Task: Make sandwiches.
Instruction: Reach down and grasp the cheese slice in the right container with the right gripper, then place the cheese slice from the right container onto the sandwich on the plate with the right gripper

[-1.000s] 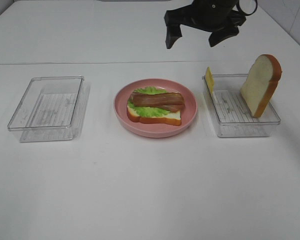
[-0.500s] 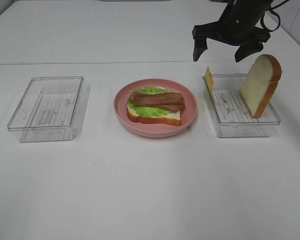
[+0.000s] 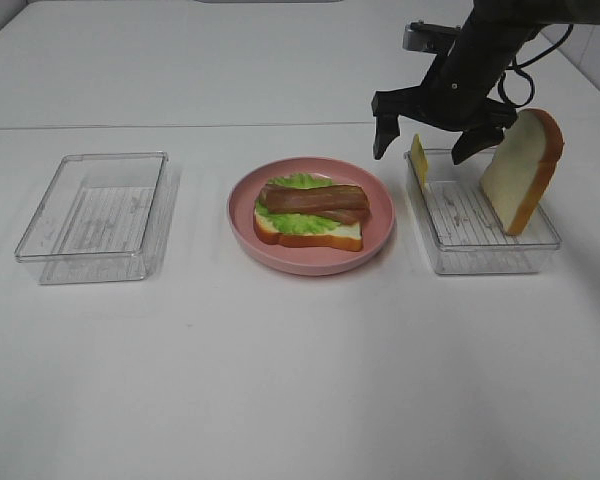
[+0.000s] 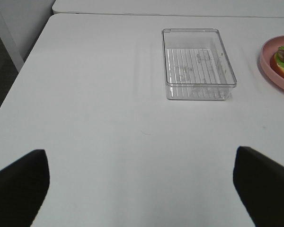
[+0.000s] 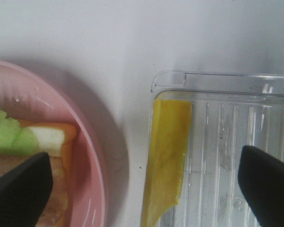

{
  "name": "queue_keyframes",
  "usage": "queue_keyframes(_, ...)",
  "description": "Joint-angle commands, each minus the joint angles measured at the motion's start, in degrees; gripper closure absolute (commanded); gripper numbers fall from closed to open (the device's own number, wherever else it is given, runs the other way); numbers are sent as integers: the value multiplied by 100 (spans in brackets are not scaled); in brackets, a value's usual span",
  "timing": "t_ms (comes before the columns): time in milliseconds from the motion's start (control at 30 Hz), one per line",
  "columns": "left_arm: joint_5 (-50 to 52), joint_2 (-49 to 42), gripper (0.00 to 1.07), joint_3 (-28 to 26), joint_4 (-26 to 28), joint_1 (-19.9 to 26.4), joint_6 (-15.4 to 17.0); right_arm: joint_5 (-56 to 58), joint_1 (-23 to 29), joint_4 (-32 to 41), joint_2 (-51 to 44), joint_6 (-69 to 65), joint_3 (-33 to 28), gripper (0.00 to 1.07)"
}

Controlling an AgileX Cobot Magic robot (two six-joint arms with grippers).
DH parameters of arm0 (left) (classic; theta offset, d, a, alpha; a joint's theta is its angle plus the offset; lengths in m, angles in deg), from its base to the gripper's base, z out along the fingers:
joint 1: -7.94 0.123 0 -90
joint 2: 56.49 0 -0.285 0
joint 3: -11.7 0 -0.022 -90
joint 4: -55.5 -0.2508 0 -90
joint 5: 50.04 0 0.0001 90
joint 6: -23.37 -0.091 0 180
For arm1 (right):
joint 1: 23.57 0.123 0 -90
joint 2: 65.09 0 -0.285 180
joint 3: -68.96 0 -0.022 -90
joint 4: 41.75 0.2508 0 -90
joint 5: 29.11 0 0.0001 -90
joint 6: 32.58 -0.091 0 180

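Note:
A half-built sandwich point(image 3: 310, 212) lies on the pink plate point(image 3: 375, 240): a bread slice, green lettuce, brown bacon strips on top. A yellow cheese square point(image 3: 418, 158) leans on edge against the left wall of the right clear tray point(image 3: 485, 258); it also shows in the right wrist view point(image 5: 168, 156). A second bread slice point(image 3: 523, 170) stands upright in that tray. My right gripper point(image 3: 428, 140) is open, hovering just above the cheese. My left gripper point(image 4: 142, 189) is open over bare table, away from everything.
An empty clear tray point(image 3: 95, 215) stands at the left; it also shows in the left wrist view point(image 4: 196, 64). The plate's rim shows in the right wrist view point(image 5: 92, 156) close beside the right tray's corner point(image 5: 170, 75).
My right gripper has swung from above and behind the plate to the right and down, now low over the cheese at the right tray's left end. Nothing else moved.

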Motion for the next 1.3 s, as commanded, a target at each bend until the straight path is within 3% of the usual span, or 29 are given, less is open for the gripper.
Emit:
queue_keyframes(33, 92, -97, 7, 11, 52, 23, 34, -69, -29, 57, 103, -40, 17, 12)
queue_keyframes(267, 92, -97, 7, 11, 52, 23, 34, 6, -29, 46, 103, -40, 17, 23)
queue_keyframes(333, 92, -97, 7, 11, 52, 23, 34, 34, -29, 40, 103, -40, 17, 35)
queue_keyframes(367, 92, -97, 7, 11, 52, 23, 34, 34, -29, 40, 103, -40, 17, 35)
queue_keyframes(400, 92, -97, 7, 11, 52, 23, 34, 40, -29, 40, 103, -40, 17, 45)
queue_keyframes(467, 92, -97, 7, 11, 52, 23, 34, 46, -29, 40, 103, -40, 17, 49)
queue_keyframes(500, 92, -97, 7, 11, 52, 23, 34, 57, -29, 40, 103, -40, 17, 60)
queue_keyframes(533, 92, -97, 7, 11, 52, 23, 34, 57, -29, 40, 103, -40, 17, 60)
queue_keyframes(567, 92, -97, 7, 11, 52, 23, 34, 57, -29, 17, 103, -40, 17, 70)
queue_keyframes(633, 92, -97, 7, 11, 52, 23, 34, 57, -29, 0, 103, -40, 17, 74)
queue_keyframes(700, 92, -97, 7, 11, 52, 23, 34, 46, -29, -52, 103, -40, 17, 85)
queue_keyframes(800, 92, -97, 7, 11, 52, 23, 34, 46, -29, -52, 103, -40, 17, 90)
queue_keyframes(933, 92, -97, 7, 11, 52, 23, 34, 74, -29, -52, 103, -40, 17, 107)
queue_keyframes(1300, 92, -97, 7, 11, 46, 23, 34, 189, -29, -52, -138, -46, 17, 107)
